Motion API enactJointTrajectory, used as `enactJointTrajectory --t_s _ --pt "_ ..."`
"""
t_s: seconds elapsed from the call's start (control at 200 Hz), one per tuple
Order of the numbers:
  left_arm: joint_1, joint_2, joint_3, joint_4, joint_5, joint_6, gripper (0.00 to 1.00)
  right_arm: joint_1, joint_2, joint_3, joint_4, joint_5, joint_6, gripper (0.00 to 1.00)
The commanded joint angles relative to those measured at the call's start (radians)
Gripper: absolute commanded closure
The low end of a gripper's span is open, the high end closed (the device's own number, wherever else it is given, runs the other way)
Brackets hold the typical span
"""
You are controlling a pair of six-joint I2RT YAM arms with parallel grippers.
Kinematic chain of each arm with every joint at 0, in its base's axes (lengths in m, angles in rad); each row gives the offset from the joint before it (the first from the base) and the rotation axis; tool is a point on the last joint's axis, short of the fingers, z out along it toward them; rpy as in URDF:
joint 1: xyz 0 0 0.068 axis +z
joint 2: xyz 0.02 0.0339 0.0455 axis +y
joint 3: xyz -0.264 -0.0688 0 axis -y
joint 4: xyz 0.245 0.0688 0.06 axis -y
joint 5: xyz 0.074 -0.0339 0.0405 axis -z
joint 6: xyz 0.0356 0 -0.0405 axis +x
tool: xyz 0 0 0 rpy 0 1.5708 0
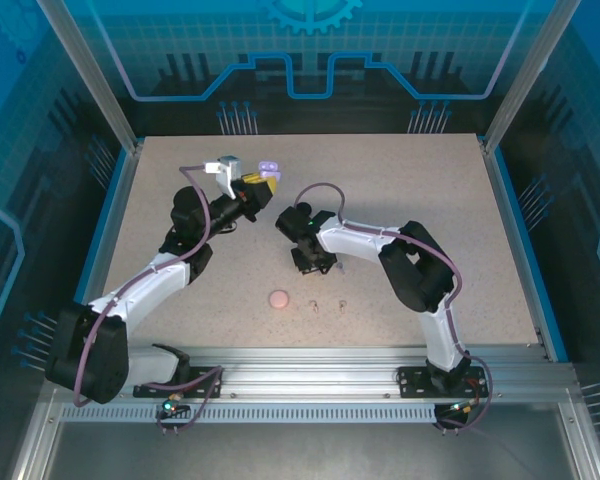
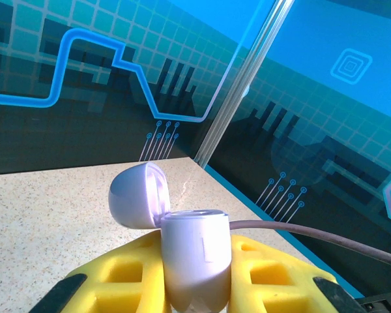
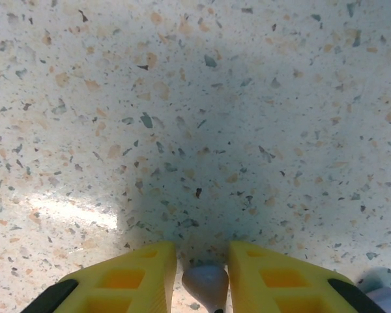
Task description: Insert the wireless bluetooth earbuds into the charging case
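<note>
1. Jaws of my left gripper point(image 2: 195, 277) are clamped on the lavender charging case point(image 2: 194, 251). Its lid point(image 2: 135, 194) is flipped open, and it's held up off the table point(image 1: 430, 200) toward the far edge, left of the middle.
2. Right gripper point(image 3: 202, 251) points straight down around mid-table with a lavender earbud point(image 3: 206, 282) sitting between its yellow fingers point(image 3: 130, 280). The jaws are close around it, but I honestly can't tell if they're pinching it.
3. Second lavender earbud point(image 3: 382, 297) lies on the table just beside that gripper.
4. Pink case point(image 1: 278, 299) sits toward the near edge, roughly central, with two pale earbuds point(image 1: 315, 303) near it on the table.
</note>
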Motion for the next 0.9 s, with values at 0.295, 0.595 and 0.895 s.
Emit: enactJointTrajectory --t_s 0.295,0.595,0.895 --pt "0.004 -0.002 -0.003 0.054 0.006 -0.029 1.0 0.02 0.015 -0.037 -0.024 0.011 0.011 0.67" --pt "0.004 0.0 0.003 0.051 0.008 -0.022 1.0 0.028 -0.005 -0.049 -0.019 0.018 0.01 0.67" --pt "0.003 0.006 0.004 0.049 0.014 -0.026 1.0 0.029 -0.018 -0.063 -0.019 0.031 0.006 0.67"
